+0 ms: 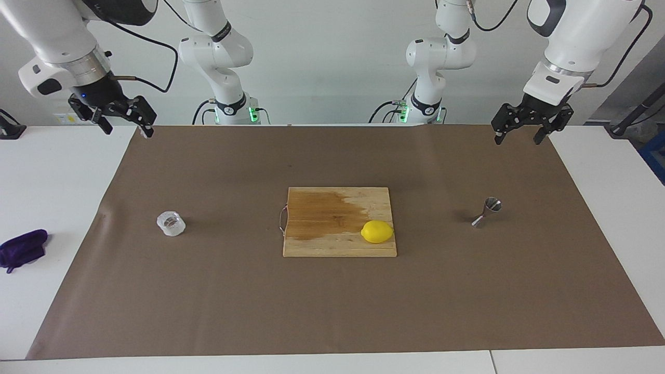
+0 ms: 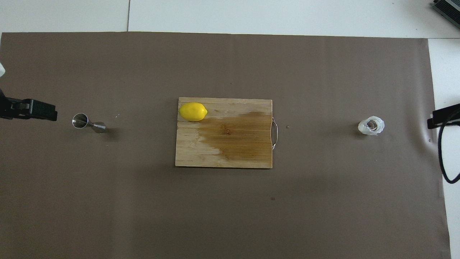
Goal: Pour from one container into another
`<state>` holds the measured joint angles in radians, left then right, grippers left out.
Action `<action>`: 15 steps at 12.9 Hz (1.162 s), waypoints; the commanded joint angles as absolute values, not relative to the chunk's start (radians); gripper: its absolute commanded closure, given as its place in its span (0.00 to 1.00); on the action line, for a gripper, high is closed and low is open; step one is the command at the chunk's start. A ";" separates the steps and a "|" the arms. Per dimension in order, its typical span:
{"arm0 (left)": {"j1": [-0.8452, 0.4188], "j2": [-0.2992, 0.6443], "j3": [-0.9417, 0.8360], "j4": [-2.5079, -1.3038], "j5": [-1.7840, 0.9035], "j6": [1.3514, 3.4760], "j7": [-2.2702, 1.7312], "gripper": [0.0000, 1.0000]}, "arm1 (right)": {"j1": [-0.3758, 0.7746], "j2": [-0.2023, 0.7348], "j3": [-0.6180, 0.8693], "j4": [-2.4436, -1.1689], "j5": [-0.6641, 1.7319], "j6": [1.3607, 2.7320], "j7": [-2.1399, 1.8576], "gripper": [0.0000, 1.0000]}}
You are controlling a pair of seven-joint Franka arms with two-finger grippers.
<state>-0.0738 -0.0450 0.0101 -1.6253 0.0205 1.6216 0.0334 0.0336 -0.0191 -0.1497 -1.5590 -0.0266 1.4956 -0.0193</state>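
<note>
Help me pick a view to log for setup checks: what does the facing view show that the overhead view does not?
Only the facing view clearly shows the arms, the open left gripper and open right gripper raised at opposite sides of the table, and a purple cloth. Only the overhead view shows the ribbed black equipment in its top right corner. Both show the glass cup, steel jigger, and lemon on the cutting board.

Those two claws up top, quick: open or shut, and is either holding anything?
Left gripper: open, holding nothing, raised at the left arm's end of the table.
Right gripper: open, holding nothing, raised at the right arm's end.
</note>
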 commanded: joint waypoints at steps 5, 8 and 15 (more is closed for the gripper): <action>-0.084 -0.060 0.046 -1.626 0.012 1.614 0.040 0.00 | 0.032 -0.040 -0.146 -1.578 -0.028 1.499 -0.012 0.00; -0.077 -0.064 0.139 -1.649 -0.107 1.640 0.037 0.00 | 0.032 -0.040 -0.146 -1.578 -0.028 1.499 -0.012 0.00; -0.080 -0.049 0.238 -1.755 -0.202 1.768 0.028 0.00 | 0.032 -0.040 -0.146 -1.580 -0.028 1.499 -0.012 0.00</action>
<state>-0.0713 -0.0409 0.2320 -1.7040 -0.1867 1.7033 0.0341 0.0336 -0.0192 -0.1497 -1.5590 -0.0266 1.4956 -0.0193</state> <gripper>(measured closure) 0.000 0.000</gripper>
